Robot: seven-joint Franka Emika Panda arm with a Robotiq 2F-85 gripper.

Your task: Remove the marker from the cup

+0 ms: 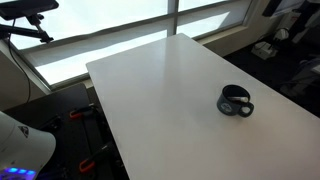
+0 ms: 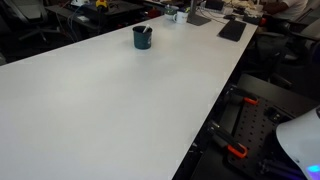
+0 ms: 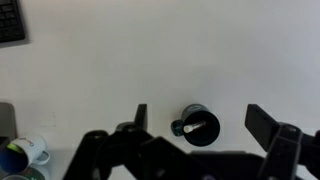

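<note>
So my gripper (image 3: 200, 112) is hanging high over the table (image 3: 150, 60) with its jaws spread wide and nothing between them. The cup (image 3: 200, 140) sits right below, between the two fingers, at about 5 o'clock from the middle of the wrist view. The marker (image 3: 203, 125) lies inside it as a pale sliver across the opening, and the handle (image 3: 176, 127) pokes out toward 9 o'clock. The main worry is that the marker is thin and looks to be leaning on the rim. If I come down a bit off, a finger lands on the cup wall and either shoves the cup across the slick white top or tips it. The cup looks light, so I also reckon a skewed pinch could drag it up with the marker or flick the marker out. I can't tell from up here how far the marker sticks above the rim. In both exterior views the cup (image 1: 235, 101) (image 2: 142, 37) stands alone on open tabletop, so nothing blocks the way down. The other stuff is well apart: a keyboard (image 3: 10, 20) at 10 o'clock in the wrist view, a couple of mugs (image 3: 25, 152) at 8 o'clock, and in an exterior view some desk clutter (image 2: 175, 14) at the far end.
</note>
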